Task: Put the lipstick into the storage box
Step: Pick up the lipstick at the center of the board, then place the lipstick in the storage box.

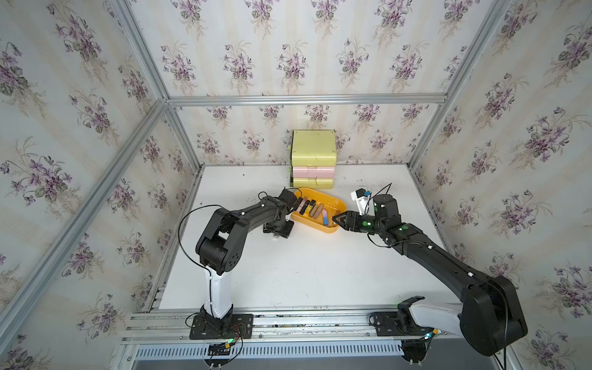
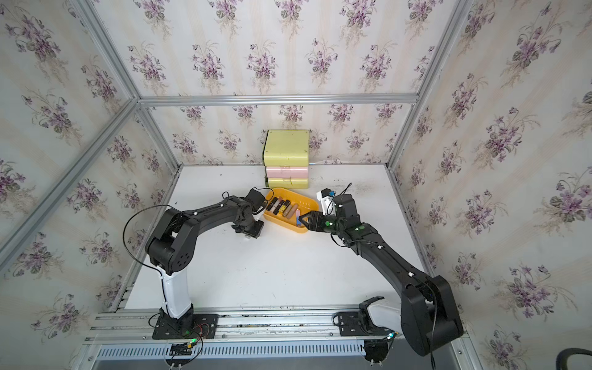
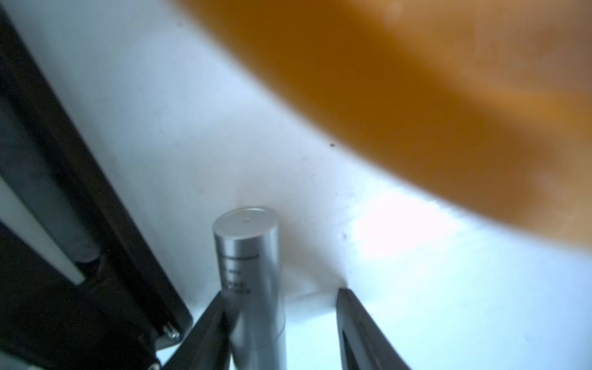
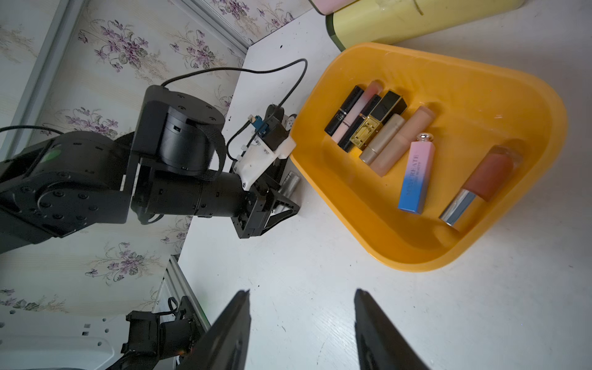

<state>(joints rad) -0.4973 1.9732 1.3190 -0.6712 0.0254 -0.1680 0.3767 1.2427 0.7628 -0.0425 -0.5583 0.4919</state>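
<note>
Between the fingers of the left gripper (image 3: 281,291) is a silver lipstick (image 3: 248,256), outside the storage box (image 3: 416,80). One finger (image 3: 208,320) lies against the tube's side. The other (image 3: 358,320) stands clear of it, with a strip of white table (image 3: 160,128) showing in the gap; so the jaws are partly open around the tube and not clamped on it. The tube's flat end points ahead of the fingertips, toward the orange wall of the box, which is near but not touching it. Whether the tube rests flat on the table I cannot tell. Seen from the right wrist, this gripper points down at the table just beside the box's wall, and the silver tube shows between its fingers.

The right gripper (image 4: 301,291) is on the opposite side of the box from the left one; its jaws stand moderately apart with only bare table between them, holding nothing. The box lies ahead of its fingertips, and in both top views the gripper reaches the box's corner.

Inside the box, a row of six tubes (image 4: 374,128) lies packed side by side toward the left gripper's end. A pink-and-blue tube (image 4: 416,176) lies just beside that row. A brown tube with a silver cap (image 4: 480,185) lies apart from it, toward the right gripper's end.

Beyond the box from both grippers, a yellow-and-pink stack of drawers (image 1: 313,160) stands against the back wall, just behind the box's far edge.
</note>
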